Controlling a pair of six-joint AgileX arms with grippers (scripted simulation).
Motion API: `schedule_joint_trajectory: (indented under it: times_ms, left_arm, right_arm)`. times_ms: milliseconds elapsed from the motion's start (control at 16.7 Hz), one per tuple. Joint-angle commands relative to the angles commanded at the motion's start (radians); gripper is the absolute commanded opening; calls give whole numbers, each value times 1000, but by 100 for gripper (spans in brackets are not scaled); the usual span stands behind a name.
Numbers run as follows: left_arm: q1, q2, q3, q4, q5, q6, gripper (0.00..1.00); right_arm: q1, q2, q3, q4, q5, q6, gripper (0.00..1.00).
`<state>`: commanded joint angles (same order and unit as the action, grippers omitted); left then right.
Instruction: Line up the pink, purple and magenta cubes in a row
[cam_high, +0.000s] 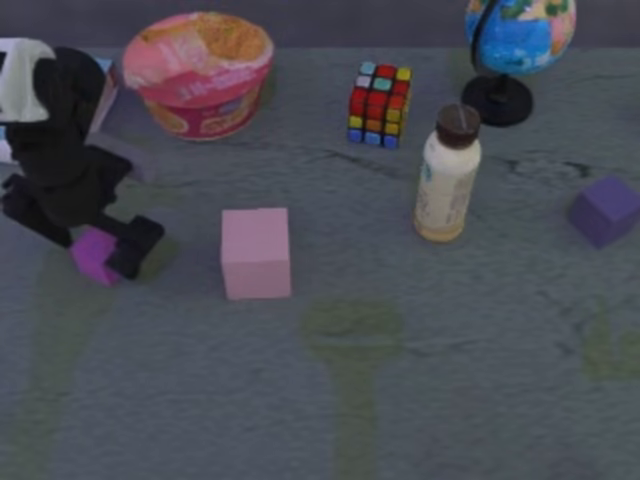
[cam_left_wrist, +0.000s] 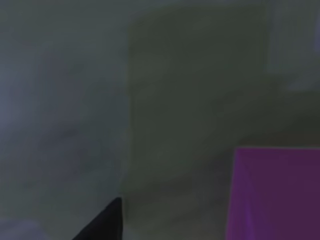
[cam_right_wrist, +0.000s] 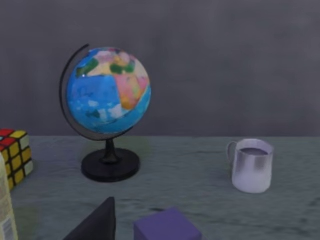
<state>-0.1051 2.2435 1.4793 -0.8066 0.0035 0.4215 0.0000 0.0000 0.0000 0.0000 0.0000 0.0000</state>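
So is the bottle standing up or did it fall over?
Standing up. In the top view the bottle shows its brown cap above its cream body, upright on the table between the pink cube and purple cube.

You're looking at a rendered tabletop scene, not a real room: a grey-green mottled table (cam_high: 400, 400) against a plain grey backdrop, set with unrelated props: a globe (cam_right_wrist: 107, 97), a metal mug (cam_right_wrist: 252, 165), a puzzle cube (cam_high: 380, 103), a bottle (cam_high: 447, 175) and a noodle cup (cam_high: 198, 72).
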Motion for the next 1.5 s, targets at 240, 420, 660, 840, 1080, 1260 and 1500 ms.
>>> schedule_joint_trajectory:
  times_ms: [240, 420, 660, 840, 1080, 1260, 1500]
  left_arm:
    - [0, 0, 0, 0, 0, 0, 32]
    - [0, 0, 0, 0, 0, 0, 10]
    - [0, 0, 0, 0, 0, 0, 0]
    - [0, 0, 0, 0, 0, 0, 0]
    - [0, -36, 12, -20, 12, -6, 0]
    - [5, -62, 59, -90, 12, -6, 0]
    - [17, -117, 135, -232, 11, -8, 0]
  right_arm:
    - [0, 0, 0, 0, 0, 0, 100]
    - [0, 0, 0, 0, 0, 0, 100]
    - [0, 0, 0, 0, 0, 0, 100]
    - [0, 0, 0, 0, 0, 0, 100]
    - [0, 0, 0, 0, 0, 0, 100]
    - [0, 0, 0, 0, 0, 0, 100]
    - [0, 0, 0, 0, 0, 0, 100]
